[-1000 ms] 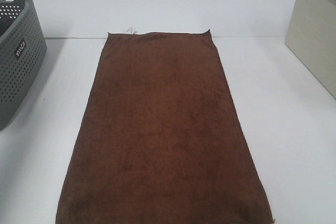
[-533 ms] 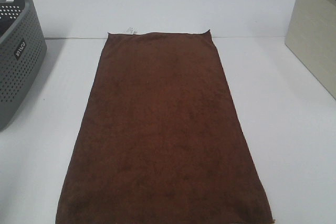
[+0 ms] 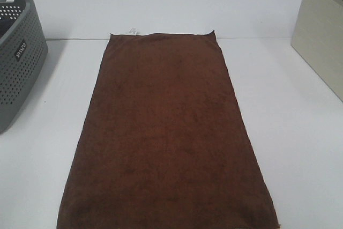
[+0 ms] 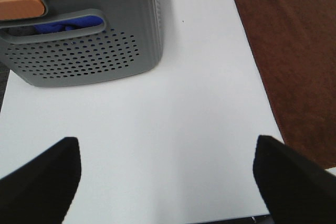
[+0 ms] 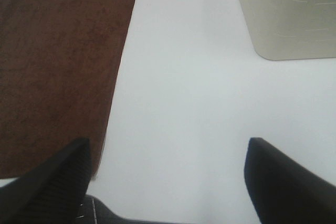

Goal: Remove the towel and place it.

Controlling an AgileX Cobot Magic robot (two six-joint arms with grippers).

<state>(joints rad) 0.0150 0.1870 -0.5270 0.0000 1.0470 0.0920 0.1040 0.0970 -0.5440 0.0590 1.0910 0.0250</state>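
Towel [image 3: 166,138], large dark brown terry rectangle, lay flat mid-table, ungrasped, so both grippers, left [image 4: 167,182] and right [image 5: 167,179], hung spread wide, empty, flanking it.

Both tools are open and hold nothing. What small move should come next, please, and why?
Probably bring the left tool across to the near left corner of the towel. The towel lies flat and spread on the white table, untouched, and both the left tool and the right tool hang open over bare table beside its long edges, so a corner is likely the easiest hold.
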